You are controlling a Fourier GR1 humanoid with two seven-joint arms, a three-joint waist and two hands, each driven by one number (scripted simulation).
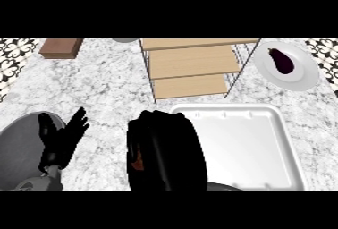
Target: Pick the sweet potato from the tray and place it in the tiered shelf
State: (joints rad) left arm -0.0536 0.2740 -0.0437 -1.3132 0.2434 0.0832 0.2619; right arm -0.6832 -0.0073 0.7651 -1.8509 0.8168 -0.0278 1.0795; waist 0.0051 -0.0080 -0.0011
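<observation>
My right hand (165, 150) fills the middle of the head view, just left of the white tray (264, 147), its fingers curled round the sweet potato (137, 163). Only a small orange-brown patch of the sweet potato shows at the hand's left edge. The wooden tiered shelf (191, 67) with its wire frame stands beyond the hand, at the top middle. My left hand (63, 136) rests open at the lower left, fingers up.
A white plate (300, 74) carrying a dark purple eggplant (282, 61) sits at the top right. A brown wooden block (61, 47) lies at the top left. A grey round object (124, 40) peeks in at the top edge.
</observation>
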